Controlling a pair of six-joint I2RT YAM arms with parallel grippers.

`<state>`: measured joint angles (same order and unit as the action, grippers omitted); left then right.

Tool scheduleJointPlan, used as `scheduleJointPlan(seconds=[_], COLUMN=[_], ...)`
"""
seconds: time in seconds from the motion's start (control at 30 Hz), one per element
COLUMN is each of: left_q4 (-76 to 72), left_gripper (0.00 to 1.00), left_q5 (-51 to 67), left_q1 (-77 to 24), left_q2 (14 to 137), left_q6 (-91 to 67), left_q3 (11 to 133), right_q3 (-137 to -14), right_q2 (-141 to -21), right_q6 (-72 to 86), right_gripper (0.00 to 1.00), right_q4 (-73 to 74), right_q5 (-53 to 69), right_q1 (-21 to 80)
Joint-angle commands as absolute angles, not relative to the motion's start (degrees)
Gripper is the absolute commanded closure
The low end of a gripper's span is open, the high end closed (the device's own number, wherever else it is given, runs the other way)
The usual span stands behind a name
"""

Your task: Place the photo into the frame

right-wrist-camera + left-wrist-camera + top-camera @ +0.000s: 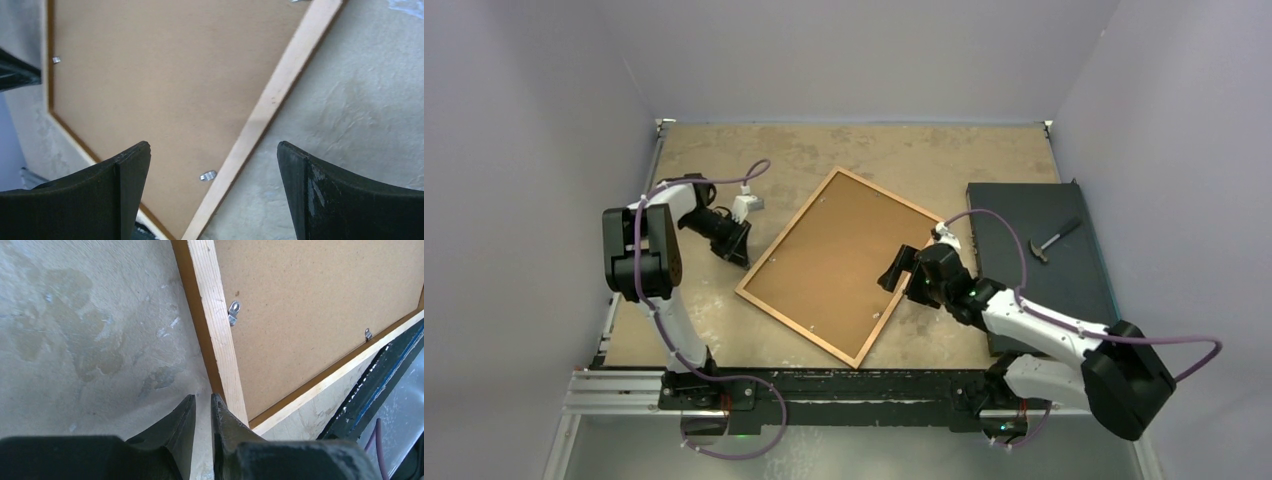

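The orange-brown frame (786,231) lies face down and askew in the middle of the table, with the brown backing board (839,262) sitting inside its rails. The photo is hidden. My left gripper (742,255) is at the frame's left rail, low over the table; in the left wrist view the gripper (202,400) is shut and empty, its right finger against the pale rail (215,325). My right gripper (896,270) hovers over the frame's right rail (270,105), open and empty (214,147). Small metal clips (233,311) line the backing's edge.
A black rectangular slab (1034,270) lies at the right of the table with a small hammer (1054,240) on it. The table's black front rail (370,385) runs close to the frame's near corner. Grey walls enclose the table.
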<state>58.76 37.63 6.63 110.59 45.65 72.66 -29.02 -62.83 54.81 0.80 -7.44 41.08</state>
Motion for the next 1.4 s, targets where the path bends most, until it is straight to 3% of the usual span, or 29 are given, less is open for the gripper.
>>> scheduleJointPlan(seconds=[0.0,0.3,0.53,0.73,0.8,0.97,1.07,1.17,1.37], left_q4=[57.39,56.87,57.44,64.75,65.70,56.75,50.97,46.14,41.90], left_gripper=[0.85,0.85,0.83,0.60,0.56,0.49,0.40,0.41,0.60], left_q5=[37.35,35.91,35.17,34.70,35.75,37.33,38.98,39.86,42.40], left_q1=[5.64,0.48,-5.29,-1.42,-0.12,1.85,1.40,0.97,0.79], left_q2=[109.57,105.88,101.00,100.50,102.22,108.37,112.65,115.43,117.29], left_q6=[47.69,48.44,49.31,50.96,48.95,34.31,26.40,21.41,18.16], left_q3=[69.74,64.78,59.55,70.14,76.75,86.29,88.07,88.46,86.60], right_q3=[-28.55,-40.52,-45.90,-49.99,-52.85,-61.07,-66.12,-71.77,-78.28], right_q2=[-67.64,-82.55,-83.07,-79.36,-81.02,-88.55,-93.38,-99.38,-109.89], right_q6=[54.06,46.01,43.26,42.98,42.91,41.84,41.70,41.66,44.48], right_gripper=[0.01,0.01,0.01,0.01,0.01,0.01,0.01,0.01,0.03], right_q4=[-3.82,-5.39,3.83,5.69,5.19,1.90,0.26,-2.09,-7.61], right_q5=[-7.03,-8.11,-12.82,-17.29,-15.83,-13.11,-10.34,-7.12,-0.11], right_q1=[38.66,34.82,33.26,32.48,32.51,33.01,33.76,35.28,37.19])
